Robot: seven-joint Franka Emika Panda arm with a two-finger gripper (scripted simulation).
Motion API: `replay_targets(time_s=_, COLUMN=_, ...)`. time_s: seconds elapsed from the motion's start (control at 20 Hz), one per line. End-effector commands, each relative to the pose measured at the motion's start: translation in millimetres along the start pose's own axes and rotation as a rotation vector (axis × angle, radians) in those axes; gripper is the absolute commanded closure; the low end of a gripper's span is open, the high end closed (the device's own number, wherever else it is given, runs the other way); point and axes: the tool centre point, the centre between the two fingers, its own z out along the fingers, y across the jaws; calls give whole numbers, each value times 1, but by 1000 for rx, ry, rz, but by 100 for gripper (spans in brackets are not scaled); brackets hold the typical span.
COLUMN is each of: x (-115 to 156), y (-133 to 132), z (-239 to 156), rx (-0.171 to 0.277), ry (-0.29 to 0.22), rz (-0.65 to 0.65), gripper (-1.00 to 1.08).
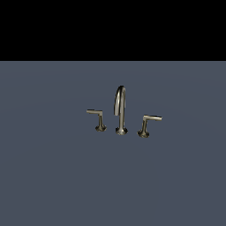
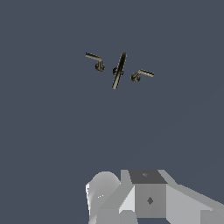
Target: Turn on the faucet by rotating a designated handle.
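The faucet (image 1: 120, 108) stands on the flat grey-blue floor at the middle of the exterior view, with its arched spout between two lever handles. The handle (image 1: 100, 121) with the upright stem and thin darker arm is on the exterior view's left of the spout. It also shows in the wrist view (image 2: 98, 62), far off, beside the spout (image 2: 118, 71). The arm does not show in the exterior view. Only grey and white parts of the hand (image 2: 148, 197) show in the wrist view, far from the faucet. The fingertips do not show.
The other handle (image 1: 145, 125), with a slanted stem and a brighter arm, stands on the exterior view's right of the spout and also shows in the wrist view (image 2: 141, 75). Flat grey-blue floor (image 1: 53, 176) lies all around the faucet.
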Motion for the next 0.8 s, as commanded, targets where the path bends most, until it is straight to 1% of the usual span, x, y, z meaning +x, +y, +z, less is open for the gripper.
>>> replay_targets(time_s=0.0, x=0, y=0, z=0, rx=0, ry=0, rz=0, gripper=108)
replay_targets(time_s=0.4, x=3, y=-7, z=7, rx=1, ry=-2, rz=34, gripper=108)
replay_targets(time_s=0.75, x=10, y=-23, z=26, rx=2, ry=-6, rz=121, gripper=108)
